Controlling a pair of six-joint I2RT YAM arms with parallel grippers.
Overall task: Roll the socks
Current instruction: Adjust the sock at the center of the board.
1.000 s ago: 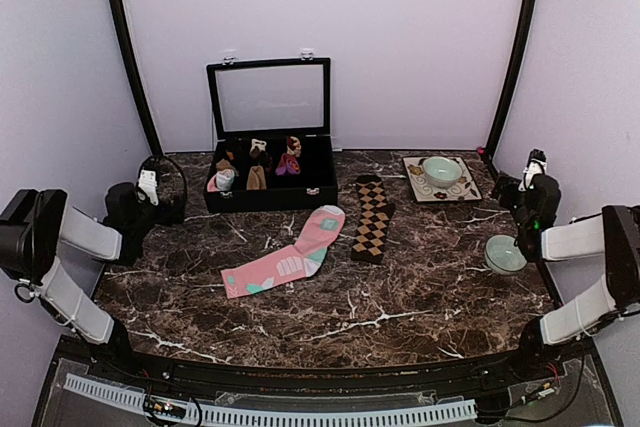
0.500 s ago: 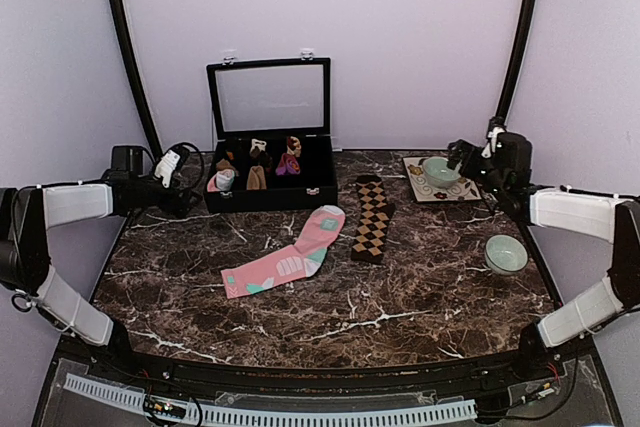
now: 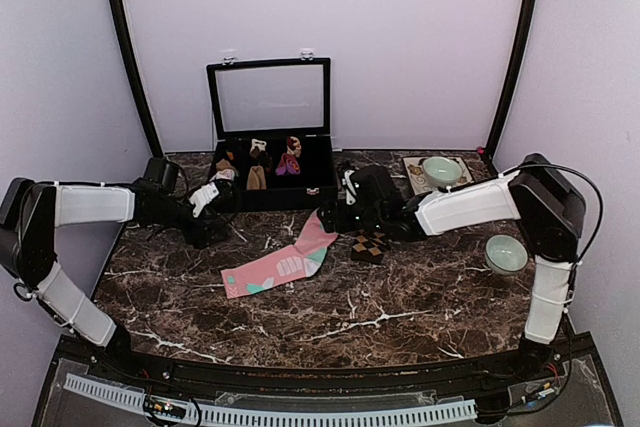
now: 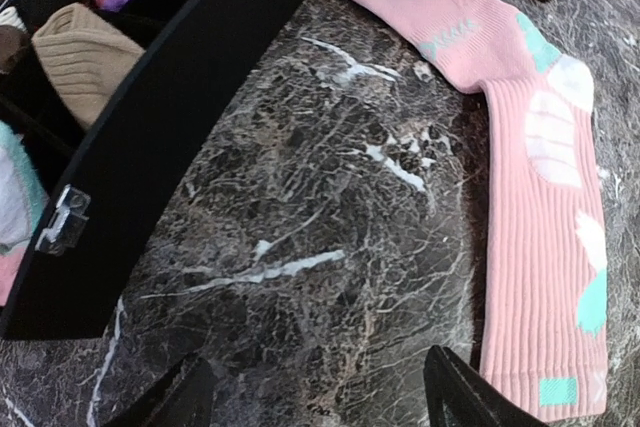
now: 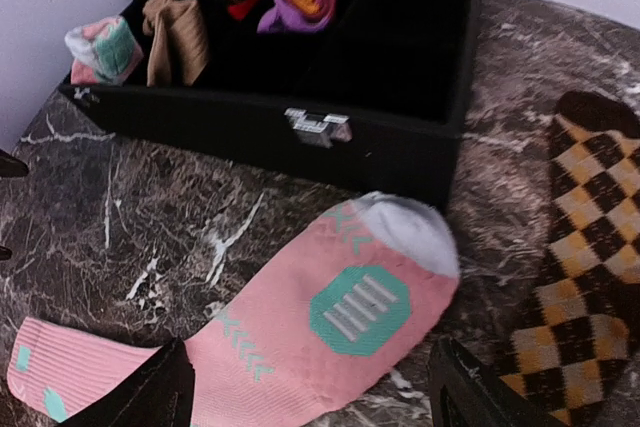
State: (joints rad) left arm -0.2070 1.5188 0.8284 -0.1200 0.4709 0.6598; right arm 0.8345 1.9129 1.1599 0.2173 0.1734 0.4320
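Observation:
The pink sock [image 3: 276, 266] lies flat and slanted mid-table, its white toe [image 5: 412, 229] by the black box. Just right of it lies the dark brown diamond-check sock [image 3: 368, 245], mostly covered by my right arm in the top view. My right gripper [image 5: 310, 397] is open, its fingertips straddling the pink sock's [image 5: 335, 322] foot, with the check sock [image 5: 590, 247] to its right. My left gripper [image 4: 315, 402] is open over bare marble, between the box and the pink sock's [image 4: 545, 207] ribbed leg. Neither holds anything.
The black box [image 3: 268, 197] with a raised glass lid stands at the back and holds several small rolled sock bundles. A patterned tray [image 3: 414, 185] with a bowl sits back right. A pale green bowl [image 3: 505, 252] rests near the right edge.
The right arm has swung in from the table's side to the middle; the left has moved in only a little. The right arm now covers most of the check sock, and the left gripper has come down beside the pink sock.

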